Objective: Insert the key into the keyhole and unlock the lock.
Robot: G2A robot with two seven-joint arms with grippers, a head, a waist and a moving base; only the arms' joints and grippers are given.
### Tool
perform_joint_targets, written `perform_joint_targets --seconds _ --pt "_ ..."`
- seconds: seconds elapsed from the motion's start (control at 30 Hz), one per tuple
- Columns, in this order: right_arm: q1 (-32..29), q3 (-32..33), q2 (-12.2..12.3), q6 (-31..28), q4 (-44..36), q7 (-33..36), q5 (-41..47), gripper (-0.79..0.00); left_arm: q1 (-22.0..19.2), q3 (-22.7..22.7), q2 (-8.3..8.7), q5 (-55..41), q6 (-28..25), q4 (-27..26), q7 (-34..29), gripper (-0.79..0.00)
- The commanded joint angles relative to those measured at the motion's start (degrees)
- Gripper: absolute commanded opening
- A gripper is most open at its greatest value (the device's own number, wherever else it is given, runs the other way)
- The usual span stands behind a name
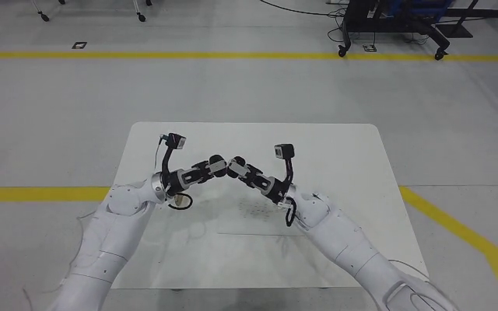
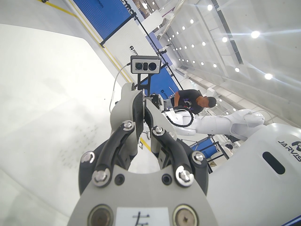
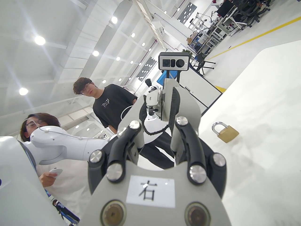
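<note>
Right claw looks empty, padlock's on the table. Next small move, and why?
Probably line the right claw up with the left and close it on the small thing between them, likely the key. That claw is open and holds nothing, while the padlock lies flat on the table off to its side, untouched.

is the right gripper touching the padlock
Apart. In the right wrist view the padlock lies on the table, off to one side of the right gripper, with bare table showing between them.

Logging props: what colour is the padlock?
Padlock: brass-gold body, silver shackle; best in right wrist view.
</note>
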Motion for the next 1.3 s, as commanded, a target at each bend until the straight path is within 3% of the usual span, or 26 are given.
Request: perform_joint_targets --seconds 0.0,0.03,0.07,0.2,0.3,0.53,0.63,0.8,0.93,0.97,1.03,1.13,1.17,1.27 --pt "-0.3 0.3 -0.1 -0.3 -0.1 -0.1 0.0 -0.517 0.2 -0.1 0.06 -0.3 0.2 0.0 -0.1 -0.785" --pt "-0.4 0.4 -0.1 -0.5 -0.1 -0.1 0.1 -0.206 0.3 -0.1 0.07 -0.7 0.3 0.0 -0.2 -0.785" --pt "-0.6 0.5 -0.1 -0.6 -0.2 0.1 0.4 0.0 0.3 -0.2 0.09 -1.2 0.5 0.1 -0.2 -0.785" --pt "-1.5 2.1 0.1 -2.2 0.2 0.1 3.1 0.0 0.3 -1.4 0.32 -6.5 2.7 0.8 -2.1 -0.785" --pt "-1.5 2.1 0.1 -2.2 0.2 0.1 3.1 0.0 -0.4 -3.2 0.76 -13.1 8.0 1.7 -6.6 -0.785" --pt "-1.5 2.1 0.1 -2.2 0.2 0.1 3.1 0.0 -0.4 -3.5 0.85 -12.8 8.4 1.6 -6.7 -0.785" --pt "-0.6 2.2 0.6 4.4 0.1 4.1 -1.8 0.0 0.4 -4.0 1.15 -8.5 9.3 0.0 -4.7 -0.785" --pt "1.7 5.4 3.1 21.3 -0.3 21.0 -3.6 0.0 1.0 -5.7 2.42 0.3 14.0 -2.5 -7.9 -0.785" --pt "0.5 8.5 4.5 24.5 -5.4 28.6 -1.1 0.0 1.5 -5.4 2.95 4.1 17.8 -5.3 -10.2 -0.785" --pt "0.3 9.0 4.7 25.1 -6.4 30.9 0.1 -0.025 1.4 -5.2 3.03 5.0 18.4 -5.9 -10.6 -0.785" --pt "0.4 9.4 5.2 27.1 -7.7 35.3 0.4 -0.185 1.5 -4.7 3.07 5.5 19.2 -6.7 -10.9 -0.785" --pt "0.8 9.6 5.5 30.1 -8.9 37.9 -1.1 -0.308 1.2 -3.9 3.12 6.7 19.8 -7.7 -11.5 -0.785" --pt "0.9 9.6 5.6 30.6 -9.2 37.6 -1.4 -0.403 1.1 -3.5 3.13 7.2 20.1 -7.9 -11.8 -0.785" --pt "1.2 9.5 5.5 31.4 -9.7 36.7 -1.6 -0.422 0.9 -2.5 3.09 7.5 20.8 -8.2 -12.1 -0.785"
